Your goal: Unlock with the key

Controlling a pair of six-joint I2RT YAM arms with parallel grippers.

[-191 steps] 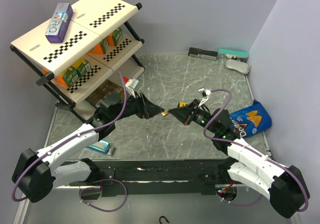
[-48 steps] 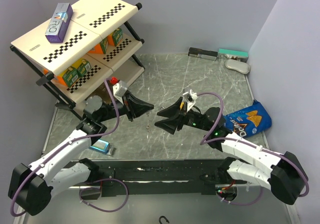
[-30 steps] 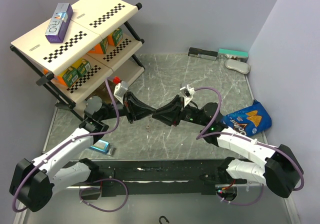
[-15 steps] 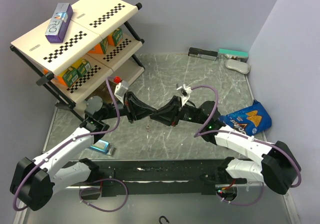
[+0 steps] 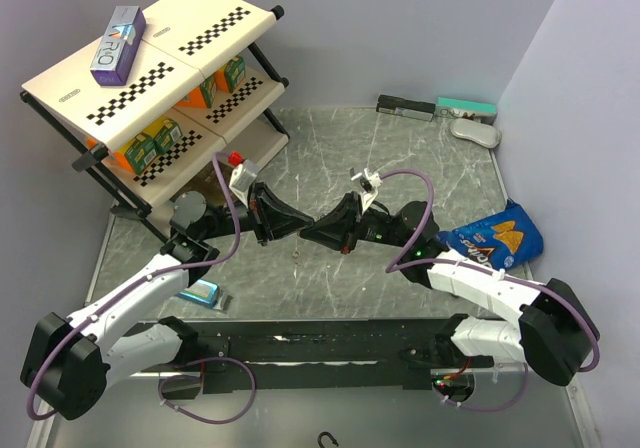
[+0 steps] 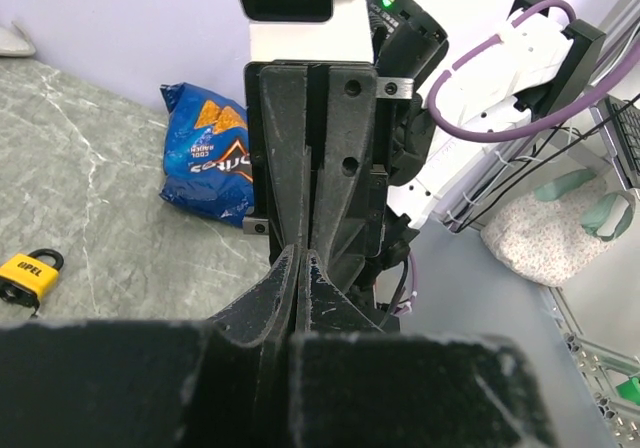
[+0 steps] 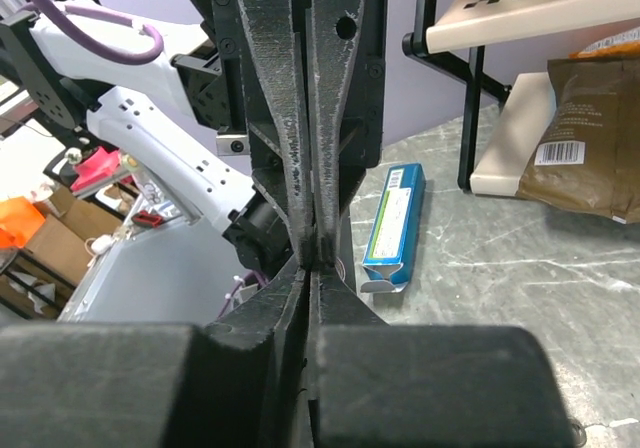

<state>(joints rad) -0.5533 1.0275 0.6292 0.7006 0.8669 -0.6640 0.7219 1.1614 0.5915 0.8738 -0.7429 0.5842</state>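
Padlock (image 6: 24, 276) lies flat, shackle pointing away frm left wrist cam; left gripper (image 6: 300, 254) & right gripper (image 7: 312, 264) pinched together, tip-to-tip.

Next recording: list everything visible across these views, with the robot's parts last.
table: one, grey marble, under everything
rack: one, cream shelves with black frame, far left
purple box: one, on top of the rack
cartons: several, orange and green, middle shelf
brown bag: one, bottom shelf
blue box: one, on the table by the left arm
padlock: one, yellow, on the table
small object: one, too small to identify, on the table near the grippers
chips bag: one, blue, right side
black item: one, far edge
teal box: one, far edge
white item: one, far edge
left gripper: black, jaws shut
right gripper: black, jaws shut, tip to tip with the left
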